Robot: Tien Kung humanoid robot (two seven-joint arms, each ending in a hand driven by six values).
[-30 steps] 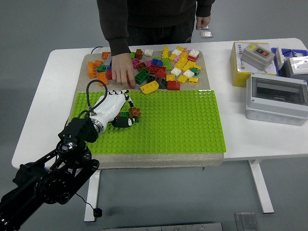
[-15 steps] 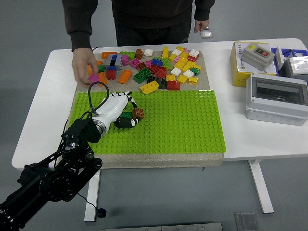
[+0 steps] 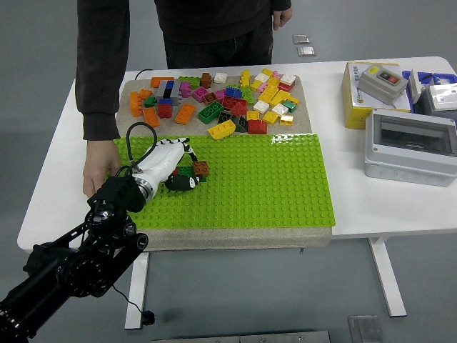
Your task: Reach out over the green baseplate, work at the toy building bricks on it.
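So the left hand (image 3: 171,170) is out over the green baseplate (image 3: 264,186), near its left end, with its dark fingers (image 3: 181,184) curled around a small clump of bricks. The brown brick (image 3: 201,168) sits at the fingertips, with what looks like a red one tucked beside it. I honestly can't tell whether it's actually gripping the clump or just resting on it, or whether those bricks are pressed onto the studs yet.

Progress-wise I'd say it's early. That one little clump is all there is on the plate, and the rest of the green is bare. The big pile of loose bricks (image 3: 228,96) is on the tan board behind the plate, well apart from the hand, so nearly everything is left to do.

Room to move: loads of open plate to the right and toward the near edge. The tight side is the left. A person stands at the far side of the worktop (image 3: 371,207), and the person's hand (image 3: 98,166) hangs right at the plate's left edge, just beside the robot's wrist. I'd watch that if the arm swings outward. The grey box (image 3: 410,146) and the yellow switch box (image 3: 368,89) sit off to the right, clear of the plate. No right arm in sight.
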